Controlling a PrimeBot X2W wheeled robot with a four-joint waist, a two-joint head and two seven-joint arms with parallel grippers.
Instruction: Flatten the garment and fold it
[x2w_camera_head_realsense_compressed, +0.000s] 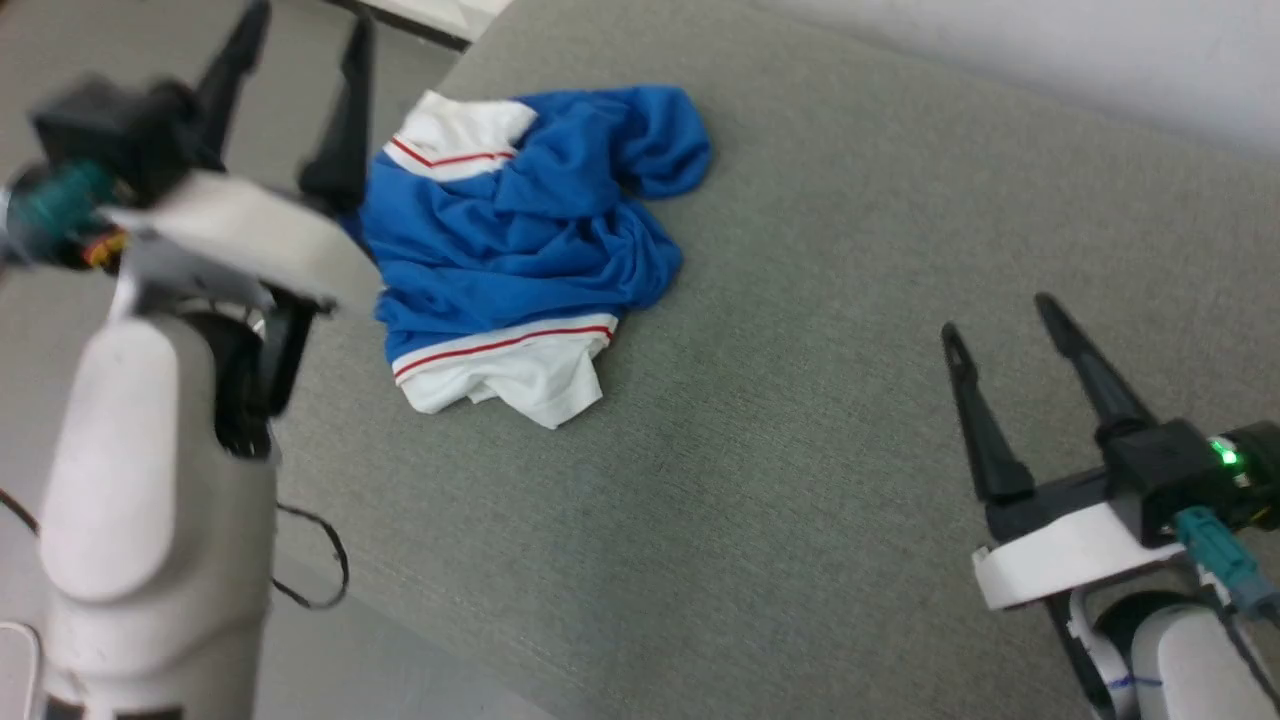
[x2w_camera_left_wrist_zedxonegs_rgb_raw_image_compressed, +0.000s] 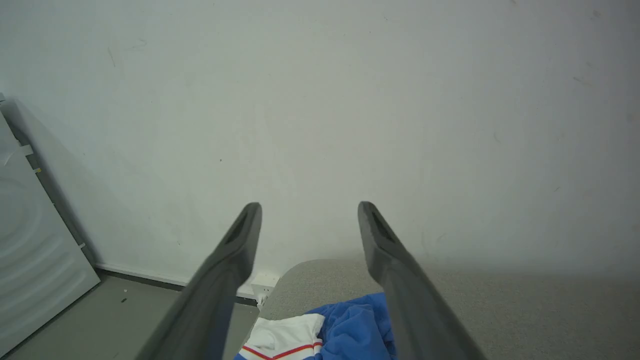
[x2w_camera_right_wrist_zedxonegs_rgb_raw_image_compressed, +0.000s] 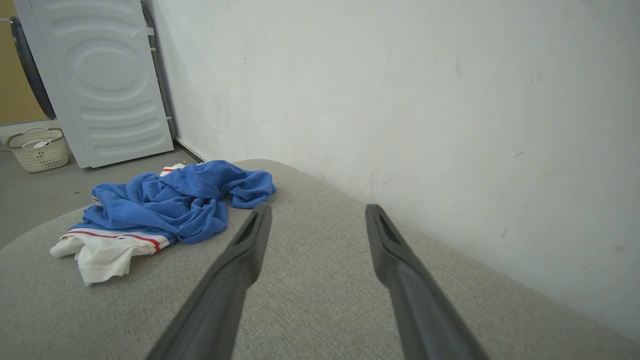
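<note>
My left claw (x2w_camera_head_realsense_compressed: 307, 18) and right claw (x2w_camera_head_realsense_compressed: 998, 318) gape empty. The crumpled T-shirt (x2w_camera_head_realsense_compressed: 520, 230) lies on the bench (x2w_camera_head_realsense_compressed: 800, 450), with a washing machine (x2w_camera_right_wrist_zedxonegs_rgb_raw_image_compressed: 105, 75) and laundry basket (x2w_camera_right_wrist_zedxonegs_rgb_raw_image_compressed: 37, 150) beyond.

I can't read any text, label, brand, number or sign on anything in my three camera feeds here.

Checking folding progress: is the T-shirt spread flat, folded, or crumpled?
Crumpled: the T-shirt lies in a bunched heap on the grey surface, blue cloth wrinkled over itself.
</note>
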